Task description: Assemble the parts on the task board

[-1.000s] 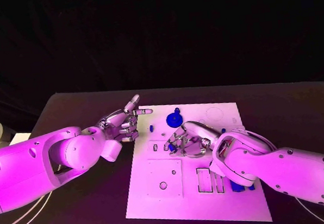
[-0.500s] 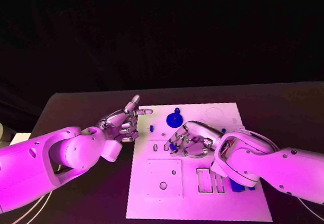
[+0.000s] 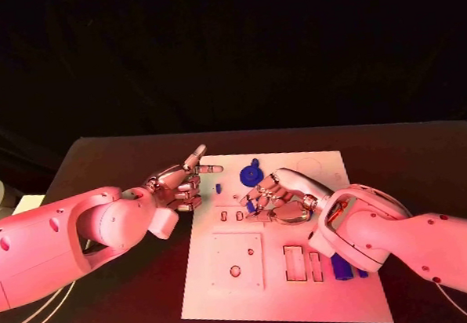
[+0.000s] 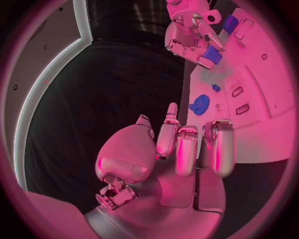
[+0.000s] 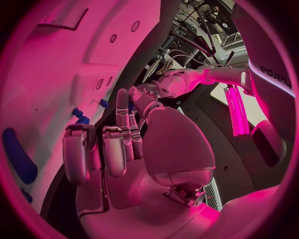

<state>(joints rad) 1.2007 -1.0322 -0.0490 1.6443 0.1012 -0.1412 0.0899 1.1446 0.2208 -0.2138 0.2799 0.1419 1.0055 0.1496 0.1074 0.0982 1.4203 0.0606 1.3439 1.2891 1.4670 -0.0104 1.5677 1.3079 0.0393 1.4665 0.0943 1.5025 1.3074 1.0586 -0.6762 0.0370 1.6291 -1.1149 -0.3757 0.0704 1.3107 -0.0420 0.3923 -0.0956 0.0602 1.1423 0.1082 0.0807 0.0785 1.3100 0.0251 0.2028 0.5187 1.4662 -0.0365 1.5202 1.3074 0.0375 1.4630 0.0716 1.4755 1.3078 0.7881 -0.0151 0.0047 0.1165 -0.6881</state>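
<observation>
The black table (image 3: 97, 157) carries the white task board (image 3: 259, 285), which lies under and ahead of both hands. The left hand (image 3: 179, 185) sits at the board's left edge, just off the plate, with most fingers curled in toward the palm and one pointing out over the board's far corner; it holds nothing that can be seen. The right hand (image 3: 274, 200) hovers well above the middle of the board, fingers bent downward and bunched. Something small and blue shows among its fingertips, but whether it is pinched or merely lies beneath them cannot be told from here. Just beyond the right hand, between the two hands, stands a blue gear-like part (image 3: 251, 174), with a small blue peg (image 3: 220, 187) beside it nearer the left hand. Behind the right hand's wrist, a couple of blue parts (image 3: 342, 267) lie beside empty slots near the board's close edge.
</observation>
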